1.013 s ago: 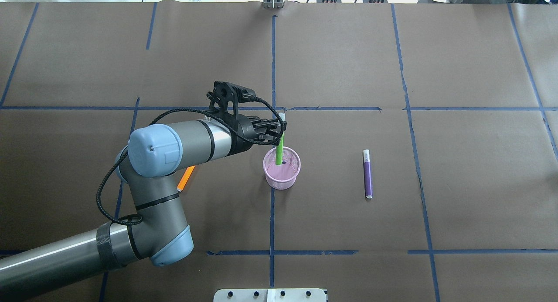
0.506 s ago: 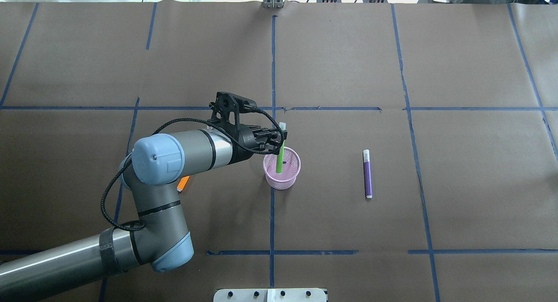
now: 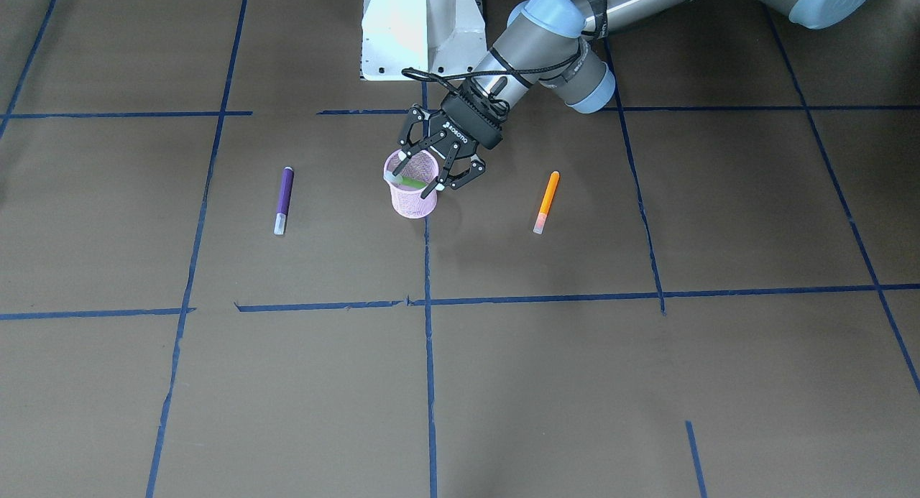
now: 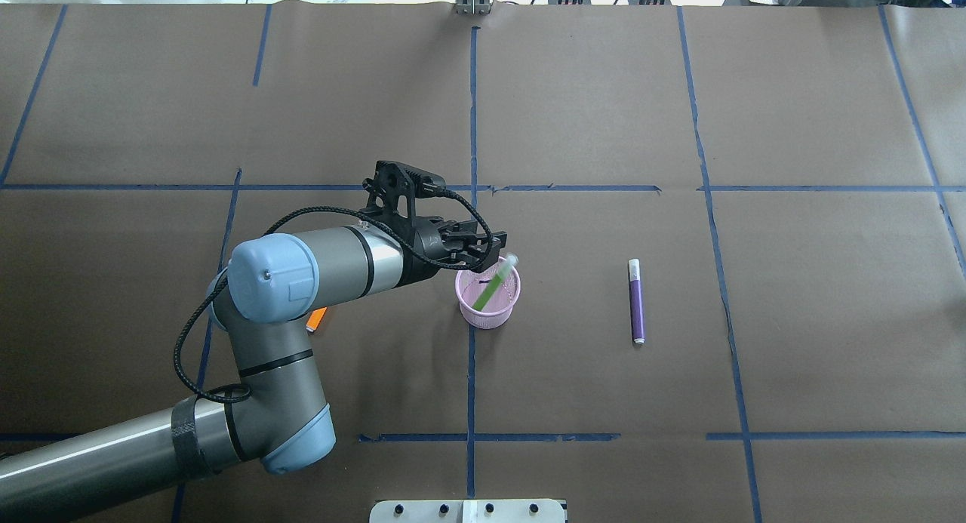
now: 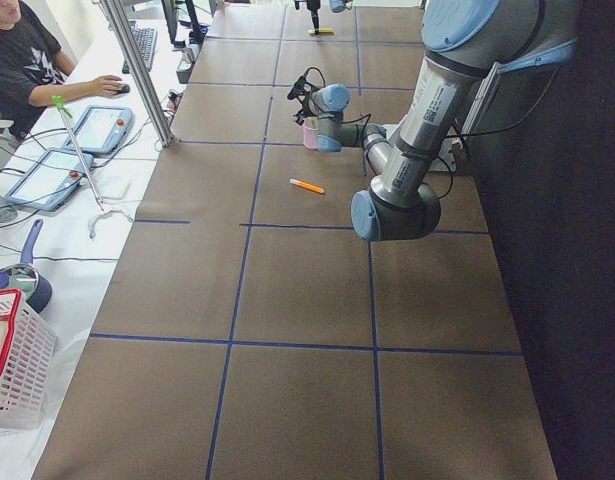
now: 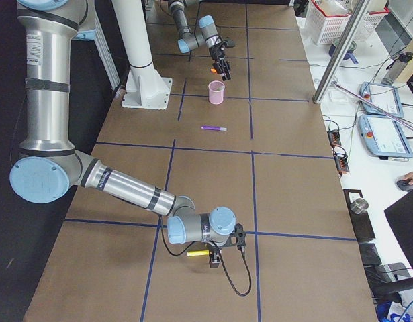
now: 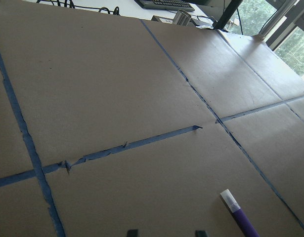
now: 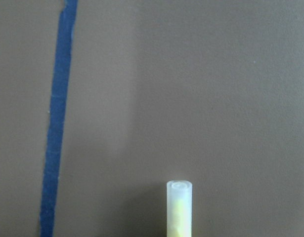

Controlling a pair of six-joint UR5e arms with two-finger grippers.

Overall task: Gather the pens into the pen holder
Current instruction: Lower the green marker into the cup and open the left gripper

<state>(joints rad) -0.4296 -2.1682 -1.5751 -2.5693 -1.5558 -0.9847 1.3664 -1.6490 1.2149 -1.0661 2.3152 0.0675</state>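
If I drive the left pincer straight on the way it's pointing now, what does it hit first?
Probably the green pen leaning in the pen holder, right ahead of the open left pincer, though depth is unclear.

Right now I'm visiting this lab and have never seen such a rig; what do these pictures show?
Two robot arms with two-finger grippers work at a paper-covered table. Two pictures look down from behind and facing the robot, two from the table's ends, two from wrist cameras. The left gripper hangs open over a pink pen holder, where a green pen leans, unheld. A purple pen and an orange pen lie flat either side. The right gripper, far off, is by a yellow pen; whether it grips is unclear.
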